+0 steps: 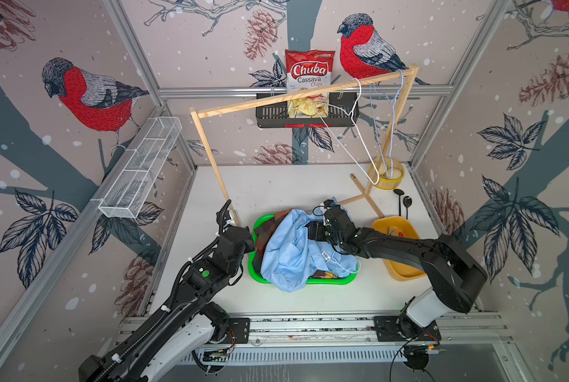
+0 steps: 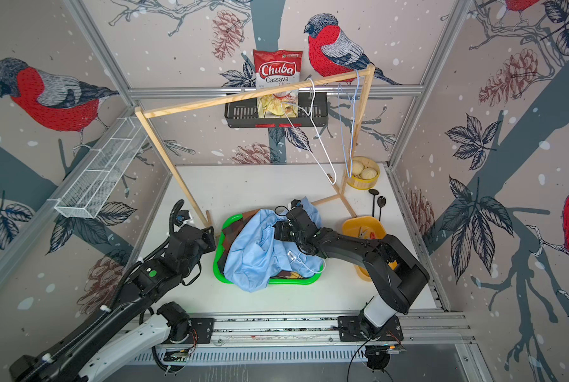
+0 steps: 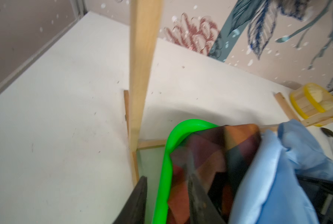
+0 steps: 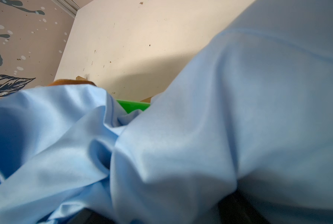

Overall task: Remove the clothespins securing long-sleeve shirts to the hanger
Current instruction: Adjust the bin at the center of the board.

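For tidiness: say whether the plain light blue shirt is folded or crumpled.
Crumpled: the plain light blue shirt lies bunched in the bright green plastic tray, over a dark plaid shirt, spilling past its near rim.

Shirts: two can be told apart in the green tray [image 1: 252, 264], a light blue shirt [image 1: 289, 258] and a dark plaid shirt [image 3: 210, 151]. A yellowish plaid scrap [image 1: 331, 275] at the tray's near rim may be a third.
Clothespins: two are sure, a whitish clothespin [image 1: 325, 255] on the light blue shirt and a red clothespin [image 1: 401, 234] in the yellow bin [image 1: 404, 273]. The pale bits beside the red one are too small to count.
Wire hangers: two on the wooden rack [image 1: 276, 99], a white hanger [image 1: 346, 148] and a pale blue hanger [image 1: 392, 132]. A white wire loop [image 1: 346, 268] on the light blue shirt is perhaps a third.
Table containers: three, the green tray, the yellow bin and a steamer basket [image 1: 380, 182].
Buns: two [image 2: 358, 165] [image 2: 369, 172].
Black spoons: two [image 1: 398, 192] [image 1: 407, 201].
Wall baskets: two, a black basket [image 1: 270, 112] and a white mesh basket [image 1: 141, 172].
Chips bag [image 1: 309, 71]: one.
Robot arms: two [image 1: 203, 274] [image 1: 409, 246].
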Motion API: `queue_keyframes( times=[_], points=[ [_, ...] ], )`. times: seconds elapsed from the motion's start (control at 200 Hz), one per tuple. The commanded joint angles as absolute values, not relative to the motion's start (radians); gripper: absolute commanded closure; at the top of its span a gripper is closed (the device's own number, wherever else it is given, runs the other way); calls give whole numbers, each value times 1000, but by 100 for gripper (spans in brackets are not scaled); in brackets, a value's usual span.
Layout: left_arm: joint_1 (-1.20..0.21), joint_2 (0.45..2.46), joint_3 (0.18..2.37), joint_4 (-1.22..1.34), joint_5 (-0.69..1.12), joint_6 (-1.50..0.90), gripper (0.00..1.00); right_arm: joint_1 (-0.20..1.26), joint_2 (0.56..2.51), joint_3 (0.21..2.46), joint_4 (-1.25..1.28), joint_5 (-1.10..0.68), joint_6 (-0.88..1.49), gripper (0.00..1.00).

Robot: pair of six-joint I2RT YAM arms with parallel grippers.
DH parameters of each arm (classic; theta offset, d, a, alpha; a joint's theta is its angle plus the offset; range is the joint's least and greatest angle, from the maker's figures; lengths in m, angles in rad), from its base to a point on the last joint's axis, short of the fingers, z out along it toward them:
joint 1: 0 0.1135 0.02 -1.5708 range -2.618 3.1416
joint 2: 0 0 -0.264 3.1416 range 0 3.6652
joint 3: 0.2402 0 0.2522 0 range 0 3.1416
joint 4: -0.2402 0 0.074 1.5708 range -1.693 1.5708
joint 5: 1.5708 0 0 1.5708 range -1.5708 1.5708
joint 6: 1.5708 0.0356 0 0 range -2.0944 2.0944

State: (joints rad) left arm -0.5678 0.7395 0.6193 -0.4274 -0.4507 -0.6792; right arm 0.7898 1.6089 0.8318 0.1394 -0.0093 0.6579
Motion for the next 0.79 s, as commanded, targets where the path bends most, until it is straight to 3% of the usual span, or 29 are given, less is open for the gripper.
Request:
queue_keyframes(
  times=[0.0,0.27,0.786],
  points=[
    [-493,761,567,-362,-350,-798,70,789,1631,817,0,-66,683,22],
    [-406,894,470,-190,-280,-893,83,773,1622,788,10,-86,685,22],
    [-283,1121,394,97,-170,-927,89,720,1556,733,5,-103,681,22]
  ],
)
